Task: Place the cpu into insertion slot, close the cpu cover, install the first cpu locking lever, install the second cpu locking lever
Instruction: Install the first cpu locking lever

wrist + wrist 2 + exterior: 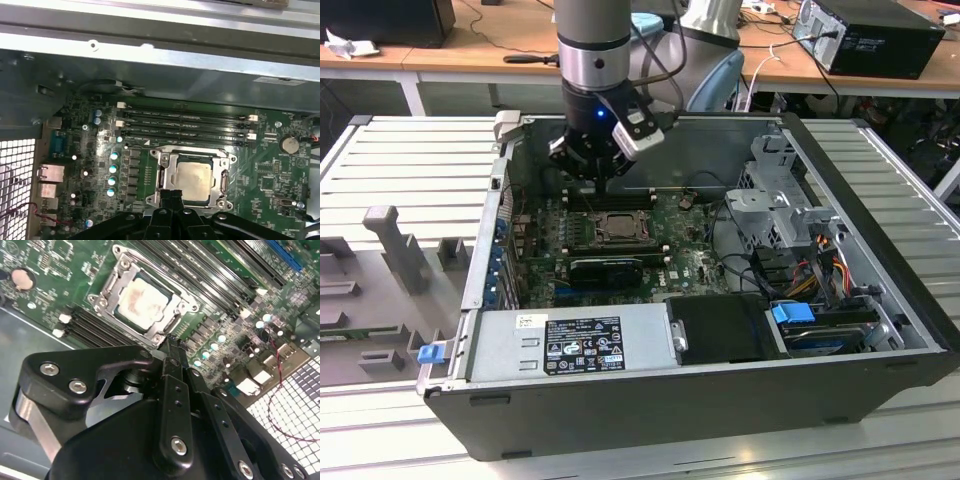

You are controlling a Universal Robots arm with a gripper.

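Observation:
The cpu (142,302) (194,179), a dull silver-beige square, lies flat in the insertion slot (617,228) on the green board inside the open computer case. The cpu cover (120,280) (167,170), a grey metal frame, lies down around the chip, which shows through its window. My gripper (600,182) (172,341) (171,193) hangs just above the socket's edge on the memory-slot side. Its black fingers are shut together with nothing between them. In both wrist views the fingertips sit close to the frame's rim; I cannot tell if they touch it.
Long black memory slots (185,122) run beside the socket, and a black finned block (605,270) lies on its other side. A power supply (570,345), drive cage (780,190) and cables (820,260) fill the case's front and the exterior view's right. Case walls surround the board.

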